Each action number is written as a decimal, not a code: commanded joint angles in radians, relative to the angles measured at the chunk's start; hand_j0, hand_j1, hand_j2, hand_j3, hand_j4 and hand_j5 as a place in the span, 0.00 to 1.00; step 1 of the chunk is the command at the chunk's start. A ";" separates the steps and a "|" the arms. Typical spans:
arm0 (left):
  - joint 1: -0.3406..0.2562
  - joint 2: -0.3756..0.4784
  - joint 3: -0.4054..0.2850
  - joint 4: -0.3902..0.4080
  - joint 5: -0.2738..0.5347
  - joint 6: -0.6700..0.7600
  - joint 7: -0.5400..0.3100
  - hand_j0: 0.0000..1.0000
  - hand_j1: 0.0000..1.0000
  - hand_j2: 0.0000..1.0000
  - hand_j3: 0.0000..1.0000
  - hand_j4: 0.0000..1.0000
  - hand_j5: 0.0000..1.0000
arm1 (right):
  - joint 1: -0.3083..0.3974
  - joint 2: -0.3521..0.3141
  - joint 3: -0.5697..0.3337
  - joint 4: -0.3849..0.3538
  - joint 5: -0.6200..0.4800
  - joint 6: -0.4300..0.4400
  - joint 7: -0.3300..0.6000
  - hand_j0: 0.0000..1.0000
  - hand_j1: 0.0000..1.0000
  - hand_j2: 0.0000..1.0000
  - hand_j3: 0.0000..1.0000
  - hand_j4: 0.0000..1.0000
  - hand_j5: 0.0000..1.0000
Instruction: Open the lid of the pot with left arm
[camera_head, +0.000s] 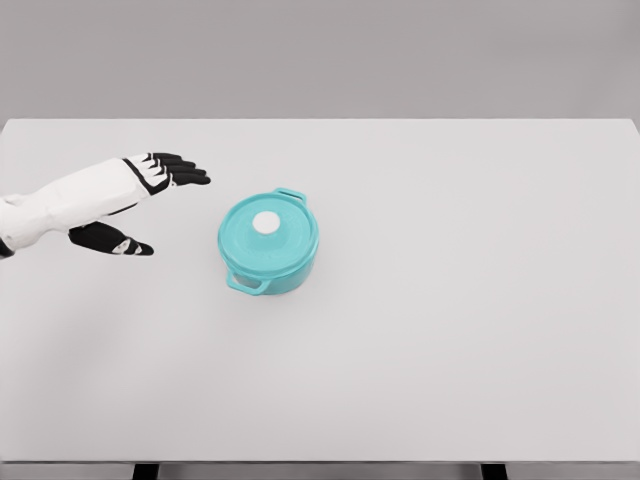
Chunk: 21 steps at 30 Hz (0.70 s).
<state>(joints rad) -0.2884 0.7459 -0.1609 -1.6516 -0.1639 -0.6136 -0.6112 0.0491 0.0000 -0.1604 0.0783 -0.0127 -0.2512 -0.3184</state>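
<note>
My left hand (150, 190), fingers spread and empty, hovers left of the teal pot (270, 243); its lid (268, 234) sits closed on the pot.

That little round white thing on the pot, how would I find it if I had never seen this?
Start at the wide white table and find the teal pot left of its middle. Its matching lid is on, and the knob sits at the lid's centre. It is the only white part of the pot.
</note>
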 joint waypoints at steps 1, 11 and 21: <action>0.000 0.001 0.000 -0.002 0.006 0.003 0.000 1.00 1.00 1.00 1.00 1.00 1.00 | 0.000 0.000 0.001 -0.002 -0.001 0.000 -0.010 1.00 1.00 1.00 1.00 1.00 1.00; -0.281 -0.054 -0.031 0.007 -0.207 0.003 0.000 1.00 1.00 1.00 1.00 1.00 1.00 | 0.002 0.000 0.001 0.001 0.000 0.001 -0.001 1.00 1.00 1.00 1.00 1.00 1.00; -0.324 -0.207 -0.198 0.176 -0.482 0.003 0.000 1.00 1.00 1.00 1.00 1.00 1.00 | 0.002 0.000 0.001 0.000 -0.001 0.001 -0.001 1.00 1.00 1.00 1.00 1.00 1.00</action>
<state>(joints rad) -0.6166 0.5899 -0.3338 -1.5246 -0.5948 -0.6135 -0.6114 0.0506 0.0000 -0.1605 0.0784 -0.0118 -0.2503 -0.3190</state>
